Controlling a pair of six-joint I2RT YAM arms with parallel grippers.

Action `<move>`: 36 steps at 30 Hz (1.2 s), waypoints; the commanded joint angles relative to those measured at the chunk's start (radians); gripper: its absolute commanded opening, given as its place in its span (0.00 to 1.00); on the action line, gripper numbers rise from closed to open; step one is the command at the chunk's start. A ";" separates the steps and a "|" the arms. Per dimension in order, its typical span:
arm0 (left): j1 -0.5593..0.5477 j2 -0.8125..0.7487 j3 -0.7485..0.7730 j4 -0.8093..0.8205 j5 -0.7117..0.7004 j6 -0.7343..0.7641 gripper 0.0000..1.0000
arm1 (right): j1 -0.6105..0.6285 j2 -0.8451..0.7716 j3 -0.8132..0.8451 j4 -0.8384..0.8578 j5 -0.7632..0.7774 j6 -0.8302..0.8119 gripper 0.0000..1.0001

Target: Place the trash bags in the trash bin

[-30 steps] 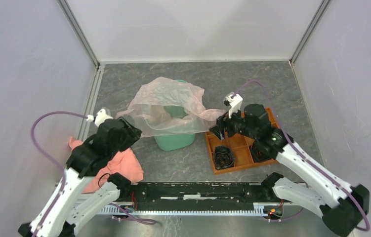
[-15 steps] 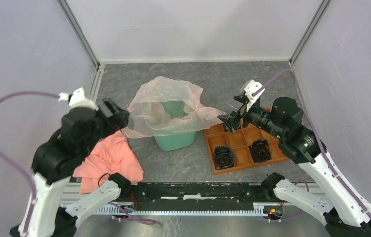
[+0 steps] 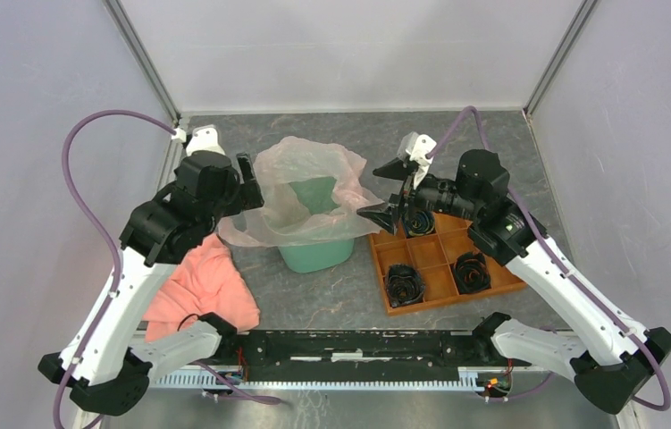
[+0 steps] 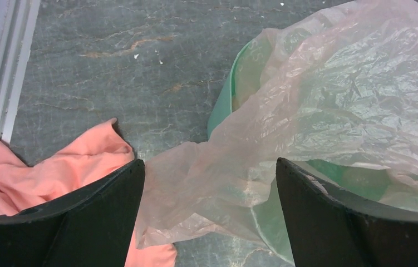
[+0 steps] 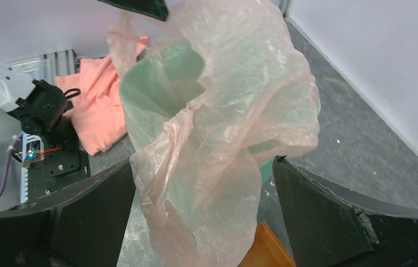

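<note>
Looking down from the top external view: trash bag (image 3: 300, 170) is draped over the trash bin (image 3: 318, 255) in the middle of the tabletop (image 3: 331, 299). The film covers the rim and spills down the bin's left and right sides. Left gripper (image 3: 248, 183) is at the bag's left edge with its jaws spread. Right gripper (image 3: 383, 189) is at the bag's right edge, also spread wide. Salmon cloth (image 3: 202, 286) lies left of the bin, near the left arm. Orange tray (image 3: 443, 279) sits right of the bin and holds dark round items (image 3: 403, 282).

Left wrist view: left gripper (image 4: 207, 167) is wide open. A loose lower fold of the trash bag (image 4: 334, 94) hangs in the gap between the fingers (image 4: 101, 217), and neither finger pinches it. The green bin rim (image 4: 223, 105) shows under the film. The cloth (image 4: 56, 167) is at lower left.

Right wrist view: right gripper (image 5: 202, 162) is wide open. The bag (image 5: 234, 72) hangs crumpled in the gap and is not clamped. The bin's inside (image 5: 162, 72) shows through the bag's mouth. The cloth (image 5: 98, 105) is beyond the bin. A corner of the tray (image 5: 262, 245) shows below.
</note>
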State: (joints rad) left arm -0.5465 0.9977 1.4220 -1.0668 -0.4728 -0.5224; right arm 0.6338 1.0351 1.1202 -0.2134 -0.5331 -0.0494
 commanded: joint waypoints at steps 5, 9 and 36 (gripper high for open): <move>0.002 0.054 0.040 0.044 -0.011 0.091 0.92 | 0.007 0.043 0.163 -0.037 0.008 -0.070 0.98; 0.002 0.001 0.055 0.012 0.055 0.103 0.99 | 0.007 0.051 0.304 -0.192 0.120 -0.078 0.98; 0.002 0.104 0.038 0.019 -0.108 0.204 0.95 | 0.348 0.225 0.361 -0.170 0.955 -0.216 0.98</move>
State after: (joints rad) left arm -0.5465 1.1004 1.4628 -1.1099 -0.5186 -0.3985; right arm 0.9733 1.2270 1.4944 -0.4648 0.1909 -0.1833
